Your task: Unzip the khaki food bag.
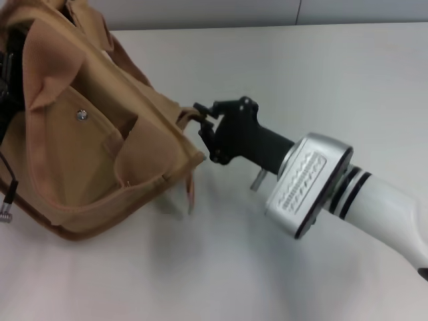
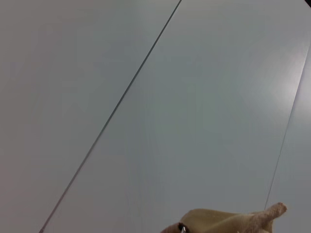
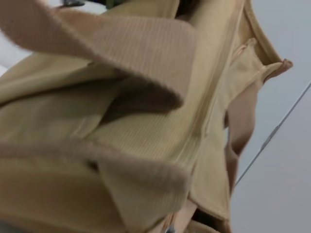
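The khaki food bag (image 1: 93, 147) lies tipped at the left of the white table, with its front pocket and metal snap (image 1: 81, 115) facing up. My right gripper (image 1: 202, 120) is at the bag's right end, shut on the brown trim tab there. In the right wrist view the bag (image 3: 146, 131) is very near, with its strap handles (image 3: 112, 43) across it and the top zipper seam (image 3: 206, 102) running along it. The silver pull is not in view. My left gripper (image 1: 5, 73) is a dark shape at the left edge, mostly behind the bag. A corner of the bag (image 2: 233, 221) shows in the left wrist view.
The white table (image 1: 301, 67) stretches to the right and front of the bag. A thin cable with a metal plug (image 1: 7, 214) hangs at the left edge. A grey wall (image 1: 267, 10) runs along the far side.
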Controlling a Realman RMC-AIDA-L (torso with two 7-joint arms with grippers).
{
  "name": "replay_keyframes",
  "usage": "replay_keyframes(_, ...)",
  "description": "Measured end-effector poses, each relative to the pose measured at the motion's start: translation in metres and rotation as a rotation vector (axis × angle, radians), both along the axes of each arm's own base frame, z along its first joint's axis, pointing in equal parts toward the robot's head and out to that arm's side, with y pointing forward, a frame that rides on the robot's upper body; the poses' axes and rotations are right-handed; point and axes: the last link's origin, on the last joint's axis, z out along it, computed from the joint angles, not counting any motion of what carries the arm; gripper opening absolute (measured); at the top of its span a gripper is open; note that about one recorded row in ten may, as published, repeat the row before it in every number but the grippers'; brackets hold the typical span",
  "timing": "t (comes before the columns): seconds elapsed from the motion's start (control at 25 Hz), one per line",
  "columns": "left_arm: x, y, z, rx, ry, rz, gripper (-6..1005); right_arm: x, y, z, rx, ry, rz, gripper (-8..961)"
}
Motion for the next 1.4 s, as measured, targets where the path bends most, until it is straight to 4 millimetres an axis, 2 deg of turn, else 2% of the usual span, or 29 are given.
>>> replay_keyframes(0.08,0.0,0.0,-0.001,-0.009,0.002,-0.002,102,-0.007,0.008,0.009,0.003,0.101,-0.034,62)
replay_keyframes(0.2,0.003,0.0,-0.009,-0.063,0.021,-0.021,103,-0.014,0.031,0.039,0.001,0.328,-0.108,61)
replay_keyframes(0.32,0.01,0.002,-0.027,-0.176,0.075,-0.056,104,-0.015,0.056,0.067,-0.026,0.485,-0.171,61)
replay_keyframes(0.4,0.011,0.004,-0.036,-0.228,0.105,-0.061,104,-0.016,0.067,0.079,-0.044,0.564,-0.215,61)
replay_keyframes(0.52,0.01,0.003,-0.043,-0.273,0.127,-0.058,105,-0.016,0.072,0.086,-0.036,0.624,-0.247,62)
replay_keyframes(0.72,0.008,-0.003,-0.05,-0.327,0.14,-0.06,106,-0.005,0.069,0.089,0.002,0.688,-0.304,64)
replay_keyframes(0.76,0.007,-0.004,-0.052,-0.341,0.149,-0.058,106,0.001,0.066,0.09,0.015,0.71,-0.327,64)
replay_keyframes(0.88,0.005,-0.007,-0.054,-0.362,0.165,-0.062,107,0.009,0.06,0.095,0.031,0.742,-0.334,144)
replay_keyframes(1.04,0.003,-0.013,-0.043,-0.322,0.167,-0.097,193,0.019,0.047,0.104,0.032,0.81,-0.319,251)
replay_keyframes(1.08,0.003,-0.013,-0.043,-0.322,0.167,-0.097,215,0.024,0.04,0.108,0.021,0.843,-0.307,368)
replay_keyframes(1.12,0.001,-0.017,-0.035,-0.293,0.177,-0.123,237,0.03,0.031,0.116,-0.003,0.885,-0.288,484)
replay_keyframes(1.16,-0.004,-0.024,-0.019,-0.251,0.243,-0.178,258,0.04,0.018,0.127,-0.051,0.934,-0.266,516)
replay_keyframes(1.2,-0.008,-0.026,-0.011,-0.252,0.293,-0.202,280,0.04,0.018,0.127,-0.051,0.934,-0.266,548)
replay_keyframes(1.24,-0.012,-0.028,-0.002,-0.259,0.342,-0.224,301,0.049,0.009,0.136,-0.088,0.955,-0.26,579)
replay_keyframes(1.28,-0.017,-0.031,0.005,-0.288,0.379,-0.24,323,0.06,-0.008,0.15,-0.189,0.971,-0.234,611)
replay_keyframes(1.32,-0.017,-0.031,0.005,-0.288,0.379,-0.24,427,0.06,-0.008,0.15,-0.189,0.971,-0.234,643)
replay_keyframes(1.36,-0.025,-0.037,0.024,-0.366,0.456,-0.303,532,0.065,-0.028,0.161,-0.348,0.914,-0.174,675)
replay_keyframes(1.4,-0.026,-0.04,0.027,-0.394,0.473,-0.33,566,0.065,-0.028,0.161,-0.348,0.914,-0.174,682)
